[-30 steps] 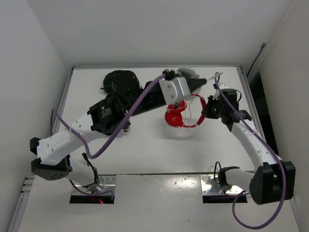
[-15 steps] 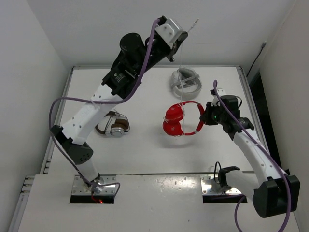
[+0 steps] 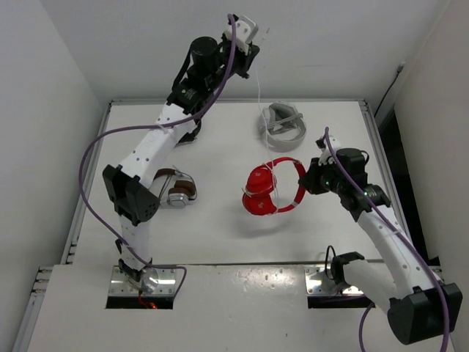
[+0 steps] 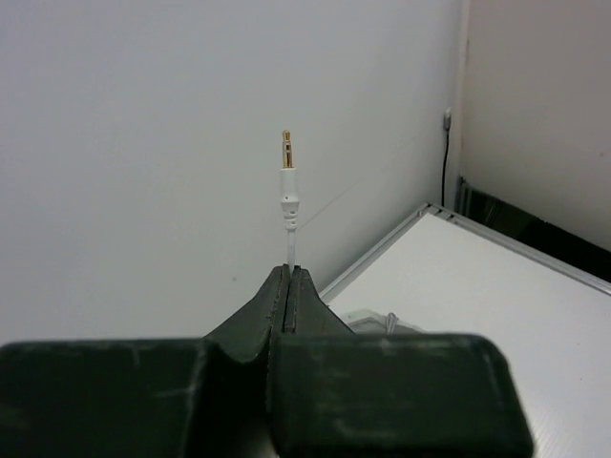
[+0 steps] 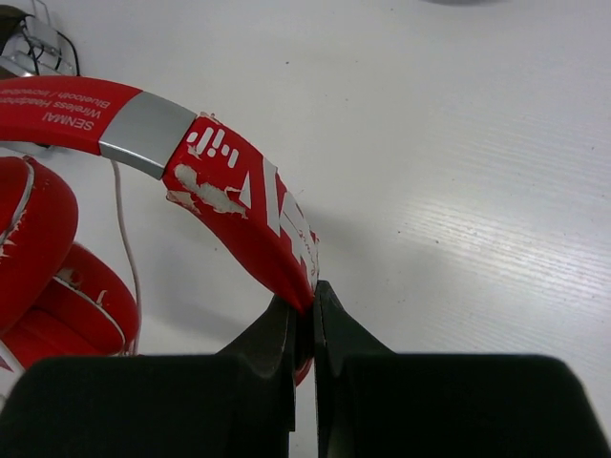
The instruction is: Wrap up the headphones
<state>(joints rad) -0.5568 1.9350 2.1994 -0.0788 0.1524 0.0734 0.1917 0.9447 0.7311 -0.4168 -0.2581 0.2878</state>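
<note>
**Red headphones: cable held aloft, headband clamped**

**Item.** Headphones (image 3: pixel 261 194), glossy red, over-ear. They sit centre-right in the top view, over the white surface (image 3: pixel 220 235). The two earcups (image 3: pixel 258 199) are close together at the left end. The headband (image 3: pixel 299 187) arcs away to the right. In the right wrist view the headband has a silver segment, white lettering and chipped red paint. It stands clear of the surface where it is gripped. The earcups hang clear of the surface too.

**Cable.** The cable (image 3: pixel 261 95) is thin and white. It runs from the earcups almost straight up the frame to the upper centre. A few white strands cross the earcups and the inside of the headband loop.

**Left claw** (image 4: pixel 289 277). Closed on the cable just under the plug (image 4: pixel 287 176). The plug's gold tip stands upright above the fingertips. The arm reaches high, and the claw is in the upper centre of the top view, against the back wall.

**Right claw** (image 5: pixel 305 303). Closed on the headband's right side. In the top view it is just right of the headphones, at centre-right.

**Other stock.**
- Grey-white headset (image 3: pixel 281 125): above the red pair in the frame, near the far edge of the surface and apart from them.
- Brown headphones (image 3: pixel 172 189): left of centre, just beside the left arm.
</note>
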